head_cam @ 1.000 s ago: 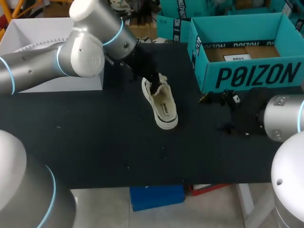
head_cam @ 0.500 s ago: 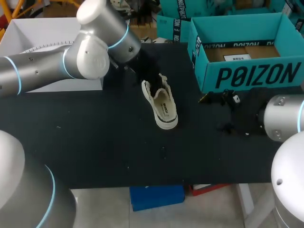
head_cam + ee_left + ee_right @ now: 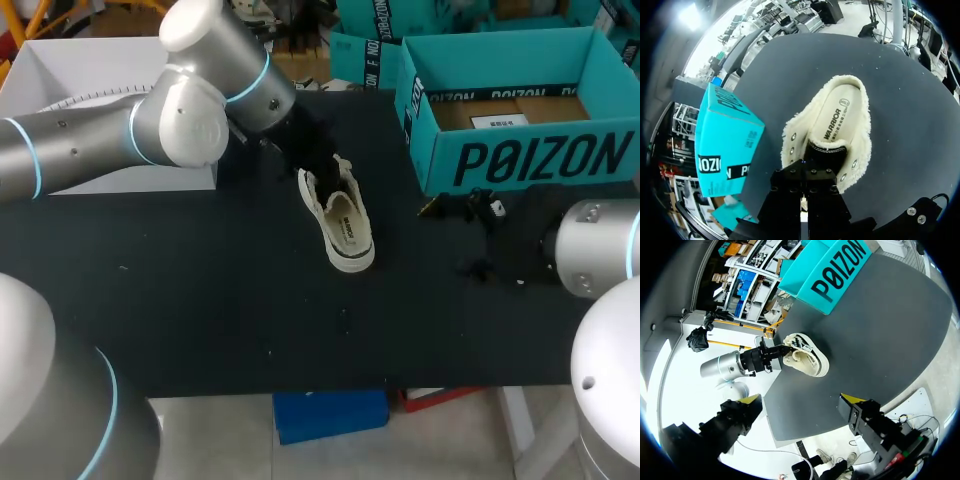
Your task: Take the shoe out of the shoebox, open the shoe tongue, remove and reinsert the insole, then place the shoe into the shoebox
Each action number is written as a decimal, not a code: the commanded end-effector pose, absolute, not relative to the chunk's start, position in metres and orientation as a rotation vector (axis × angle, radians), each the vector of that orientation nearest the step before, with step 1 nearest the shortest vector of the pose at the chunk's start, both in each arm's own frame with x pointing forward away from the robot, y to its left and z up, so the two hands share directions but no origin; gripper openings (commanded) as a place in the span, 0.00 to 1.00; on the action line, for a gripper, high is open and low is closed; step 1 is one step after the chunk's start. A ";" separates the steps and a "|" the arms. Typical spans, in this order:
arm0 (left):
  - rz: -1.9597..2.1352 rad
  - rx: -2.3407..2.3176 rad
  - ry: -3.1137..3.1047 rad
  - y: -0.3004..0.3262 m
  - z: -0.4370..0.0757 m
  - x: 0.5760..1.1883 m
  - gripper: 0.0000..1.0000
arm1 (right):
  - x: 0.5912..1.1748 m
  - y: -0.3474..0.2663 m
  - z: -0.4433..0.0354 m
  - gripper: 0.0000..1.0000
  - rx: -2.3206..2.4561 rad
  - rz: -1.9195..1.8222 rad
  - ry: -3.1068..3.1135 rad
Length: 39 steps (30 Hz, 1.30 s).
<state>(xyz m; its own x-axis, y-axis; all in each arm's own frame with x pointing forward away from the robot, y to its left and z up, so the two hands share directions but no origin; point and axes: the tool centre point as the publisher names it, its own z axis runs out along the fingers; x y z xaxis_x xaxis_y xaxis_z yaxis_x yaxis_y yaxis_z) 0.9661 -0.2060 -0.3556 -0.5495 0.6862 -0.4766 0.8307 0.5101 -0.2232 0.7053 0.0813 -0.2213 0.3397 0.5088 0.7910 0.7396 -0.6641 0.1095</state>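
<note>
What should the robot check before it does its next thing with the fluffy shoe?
1. Shoe out of the shoebox: ok, it lies on the table, apart from the box.
2. Insole in place: ok, it lies flat inside the shoe.
3. Left gripper at the black tongue: ok, it is right at that end of the shoe.
4. Left gripper's hold on the tongue: cannot tell, its own body hides the contact.
5. Right gripper free to help: ok, it is open, empty and well away from the shoe.
6. Shoebox ready for the shoe: ok, its top is open.
</note>
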 end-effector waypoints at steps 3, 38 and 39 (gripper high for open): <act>-0.532 1.339 2.439 -0.185 -0.312 0.951 0.00 | 0.699 0.084 -0.227 1.00 -2.442 -1.370 -1.035; -0.199 1.800 2.463 -0.165 -0.361 0.918 0.56 | 0.699 0.084 -0.227 1.00 -2.442 -1.370 -1.035; -0.185 1.816 2.467 -0.165 -0.363 0.917 0.55 | 0.699 0.084 -0.227 1.00 -2.442 -1.370 -1.035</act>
<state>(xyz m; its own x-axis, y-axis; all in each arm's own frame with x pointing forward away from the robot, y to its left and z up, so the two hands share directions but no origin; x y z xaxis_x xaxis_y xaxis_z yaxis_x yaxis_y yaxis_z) 0.9136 -0.1584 -0.3588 -0.3028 0.9407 -0.1532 0.9530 0.2981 -0.0539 0.7053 0.0813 -0.2213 0.3397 0.5088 0.7910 0.7396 -0.6641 0.1095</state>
